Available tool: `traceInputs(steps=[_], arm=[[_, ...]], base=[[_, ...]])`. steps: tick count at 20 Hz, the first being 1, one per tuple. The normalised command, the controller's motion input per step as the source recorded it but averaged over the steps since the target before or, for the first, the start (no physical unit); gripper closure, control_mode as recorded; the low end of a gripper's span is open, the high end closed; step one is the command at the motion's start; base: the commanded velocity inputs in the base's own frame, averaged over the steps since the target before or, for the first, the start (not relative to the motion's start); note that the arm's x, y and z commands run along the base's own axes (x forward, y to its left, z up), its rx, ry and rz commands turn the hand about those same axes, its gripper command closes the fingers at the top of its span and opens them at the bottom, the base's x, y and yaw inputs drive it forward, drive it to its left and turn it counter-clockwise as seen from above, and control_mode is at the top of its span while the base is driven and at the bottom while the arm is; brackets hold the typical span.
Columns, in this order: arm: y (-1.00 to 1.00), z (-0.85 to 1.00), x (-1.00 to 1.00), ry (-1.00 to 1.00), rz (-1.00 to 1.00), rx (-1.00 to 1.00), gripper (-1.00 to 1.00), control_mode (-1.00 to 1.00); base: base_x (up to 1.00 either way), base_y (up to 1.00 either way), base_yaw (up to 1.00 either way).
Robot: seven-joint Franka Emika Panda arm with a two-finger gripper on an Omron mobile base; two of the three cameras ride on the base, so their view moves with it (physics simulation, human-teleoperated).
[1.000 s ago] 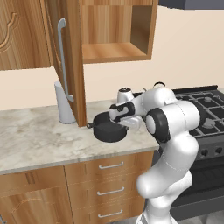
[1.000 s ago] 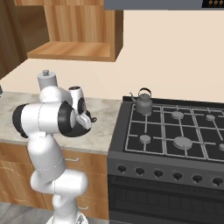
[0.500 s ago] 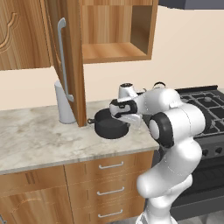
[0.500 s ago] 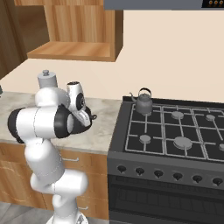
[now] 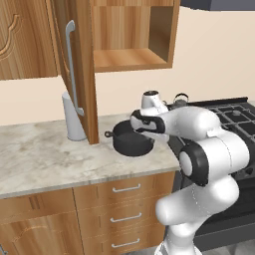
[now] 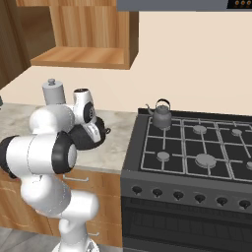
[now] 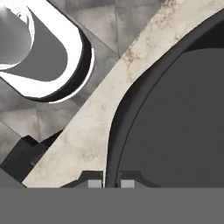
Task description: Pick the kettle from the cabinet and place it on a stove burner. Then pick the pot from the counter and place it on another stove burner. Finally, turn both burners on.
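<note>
Black-grey, the pot [image 5: 131,142] hangs just above the marbled counter [image 5: 45,159] beside the stove [image 6: 197,147]. My gripper [image 7: 111,183] straddles its rim, fingers nearly closed on the wall. Kettle [image 6: 161,116] rests on a rear burner.

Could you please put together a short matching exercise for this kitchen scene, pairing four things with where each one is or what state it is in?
Things:
1. kettle
2. pot
3. cabinet
4. canister

Places or states:
A. just above the counter, its rim between the gripper's fingertips
B. door open, shelf bare
C. on a rear stove burner
D. on the counter beside the open door

Pairs: 1-C, 2-A, 3-B, 4-D
</note>
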Motion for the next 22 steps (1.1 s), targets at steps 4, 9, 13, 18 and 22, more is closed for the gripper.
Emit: traceInputs(steps=[4,9,13,18,22], arm=[[-0.13,0.22,-0.52,0.0,-0.04,0.0,1.0,-1.0],[-0.13,0.36,-0.55,0.0,-0.03,0.0,1.0,-1.0],[-0.04,0.23,-0.4,0.0,-0.01,0.0,1.0,-1.0],[0.0,0.0,0.0,0.0,0.0,0.0,1.0,-1.0],[-0.07,0.0,-0.15,-0.09,0.0,0.0,1.0,1.0]], base=[[0.0,0.0,0.0],[0.0,0.0,0.0],[0.0,0.0,0.0],[0.0,0.0,0.0],[-0.22,-0.17,-0.02]])
